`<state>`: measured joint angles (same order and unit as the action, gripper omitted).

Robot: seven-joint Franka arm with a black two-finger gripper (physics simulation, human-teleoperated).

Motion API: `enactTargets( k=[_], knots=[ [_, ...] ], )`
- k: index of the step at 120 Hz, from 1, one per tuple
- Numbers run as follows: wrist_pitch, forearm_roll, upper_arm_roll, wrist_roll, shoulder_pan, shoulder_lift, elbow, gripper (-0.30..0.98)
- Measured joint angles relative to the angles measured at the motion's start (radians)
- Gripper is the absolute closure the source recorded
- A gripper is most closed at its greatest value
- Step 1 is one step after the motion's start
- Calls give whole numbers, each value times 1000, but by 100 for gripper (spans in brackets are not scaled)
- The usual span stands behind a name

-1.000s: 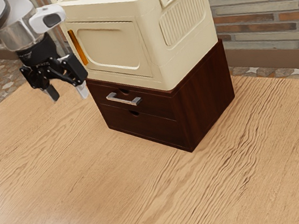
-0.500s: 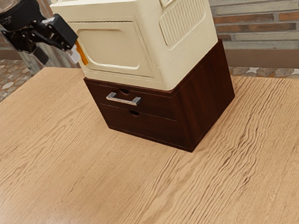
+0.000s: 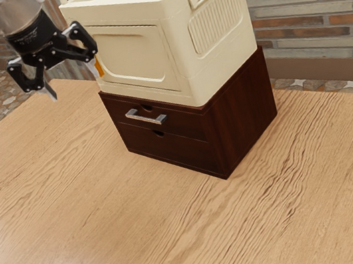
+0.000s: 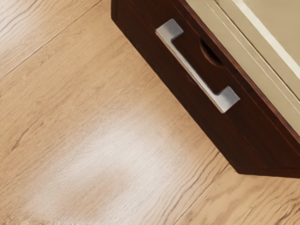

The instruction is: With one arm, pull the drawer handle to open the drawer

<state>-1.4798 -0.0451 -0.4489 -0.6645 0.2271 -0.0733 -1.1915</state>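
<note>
Silver-grey metal: one drawer handle [image 3: 145, 117], a straight bar on two short posts, fixed to the upper drawer [image 3: 186, 126] of a dark wood cabinet [image 3: 245, 114]. Drawer shut, its front flush with the cabinet; handle untouched.

Black: one claw [image 3: 72, 81], two-fingered, tilted. It was released and spread wide, with nothing between its fingers, and hung towards the exterior view's left, higher than the handle and apart from it.

Cream: one box [image 3: 131, 53], seated on the cabinet, with an amber strip [image 3: 100, 66] at its front edge. One fingertip appeared close by the strip; whether they touched could not be told.

Pale wood: one bench [image 3: 181, 239], bearing the cabinet.

Stage, as judged: approach, the pull not begun.

Hazards, as judged:
Item, a knock to the box, should the claw have swung in before coming down clear of its front.
Item, a missed grasp. The handle ran slantwise across the wrist view, so a poorly matched turn of the claw could have set both fingers on one side of the bar, or one upon a post.
Item, fingers jammed on the drawer front, from reaching too deep behind the bar.
Item, a slip, from a hold on the bar's outer edge alone.
Item, a cabinet dragged along the bench, from a pull askew to the drawer's travel.
</note>
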Motion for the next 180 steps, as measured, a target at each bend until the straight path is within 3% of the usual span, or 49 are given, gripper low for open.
enactTargets(
  k=[34, 73, 102, 118, 180],
  knots=[
    [-206, -2, -23, -328, -2, 16, -214, 2],
    [-445, -5, -51, -559, -3, 57, -395, 2],
    [-603, -3, -51, -665, -33, 25, -452, 2],
    [-663, -3, -48, -708, -2, 0, -452, 3],
    [-773, -9, -49, -807, 2, -51, -478, 3]
  ],
)
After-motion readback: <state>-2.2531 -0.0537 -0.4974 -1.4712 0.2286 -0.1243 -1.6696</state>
